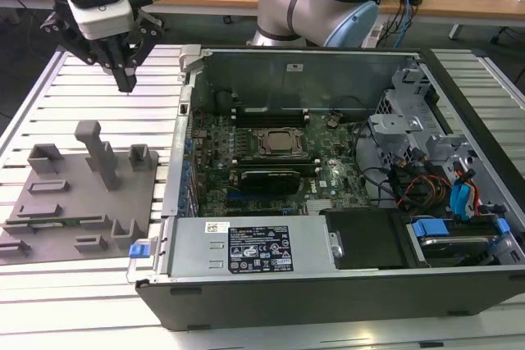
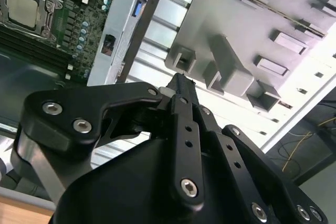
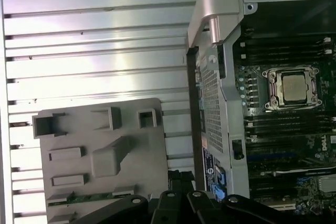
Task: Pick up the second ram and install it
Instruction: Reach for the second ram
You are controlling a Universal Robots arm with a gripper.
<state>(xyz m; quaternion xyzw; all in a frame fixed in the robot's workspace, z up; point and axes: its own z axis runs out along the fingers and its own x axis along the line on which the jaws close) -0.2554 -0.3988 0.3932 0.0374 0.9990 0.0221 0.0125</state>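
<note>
slatted metal worktop (image 1: pixel 82 96) carries an open computer case (image 1: pixel 328 301) on the exterior view's right. motherboard (image 1: pixel 332 178) lies exposed inside the case. gray fixture (image 1: pixel 82 202) sits on the slats just beside the case, on the exterior view's left. pincer (image 1: pixel 126 81) hangs above bare slats past the fixture's far edge, fingers drawn narrow together, holding nothing. the second ram (image 3: pixel 79 198) stands on edge in a fixture slot, well apart from the pincer. silver processor (image 1: pixel 275 143) sits on the motherboard.

exterior view: looks down, far | both wrist views: nearer, downward | shared: gray fixture (image 1: pixel 82 198), open case (image 1: pixel 328 305)
</note>
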